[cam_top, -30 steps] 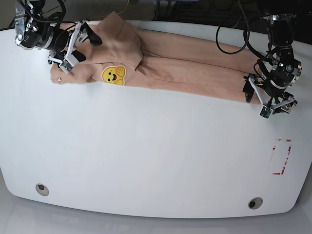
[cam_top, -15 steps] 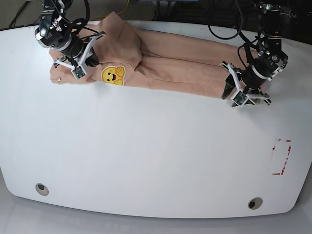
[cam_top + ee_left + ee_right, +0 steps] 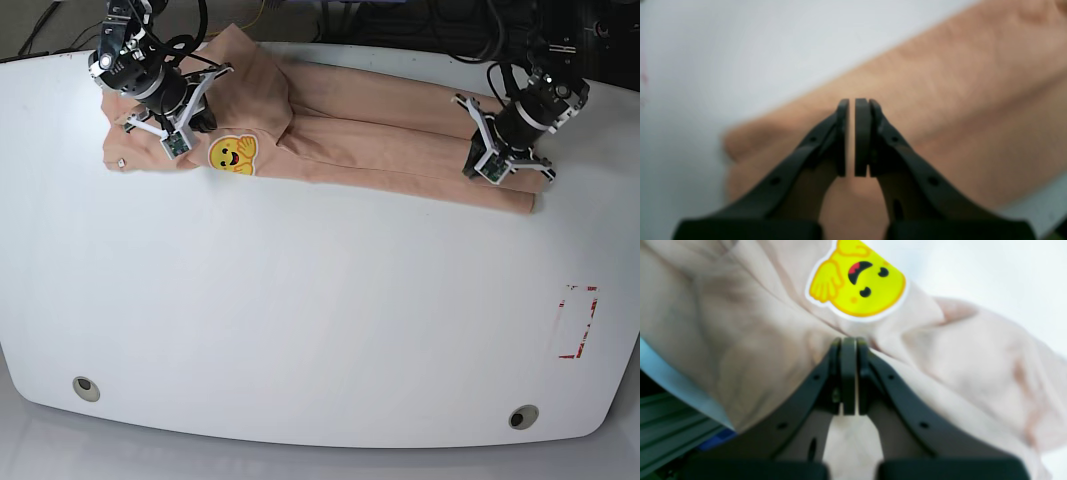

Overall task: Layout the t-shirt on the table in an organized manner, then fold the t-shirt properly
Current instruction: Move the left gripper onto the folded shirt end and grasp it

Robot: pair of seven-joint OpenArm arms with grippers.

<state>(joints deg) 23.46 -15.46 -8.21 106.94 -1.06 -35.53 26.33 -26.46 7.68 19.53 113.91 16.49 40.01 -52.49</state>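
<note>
both grippers sit at the far edge of the table [image 3: 300, 330], one at each end of the t-shirt [image 3: 380, 130]. left gripper [image 3: 855, 136], on the right side of the base view, hangs over the shirt's right end; its jaws are drawn together with only a thin slit between the pads, and in its wrist view peach cloth fills the space behind and under the tips. whether a fold is pinched in that slit cannot be told, since the view is blurred. right gripper [image 3: 848, 376], on the left side of the base view, is over the shirt's left end, just left of the yellow smiley print [image 3: 232, 154]. its jaws are pressed together, and in its wrist view the tips meet the cloth right below the print, where creases run into them; an actual pinch of cloth between them cannot be made out.

the t-shirt lies as a long, narrow, bunched band along the far side of the table, running from far left to far right, with a flap folded over near the print. near the right edge of the table is a small red rectangle mark [image 3: 578, 321], well apart from the shirt. two round holes [image 3: 86, 388] sit by the near edge, one left and one right.
</note>
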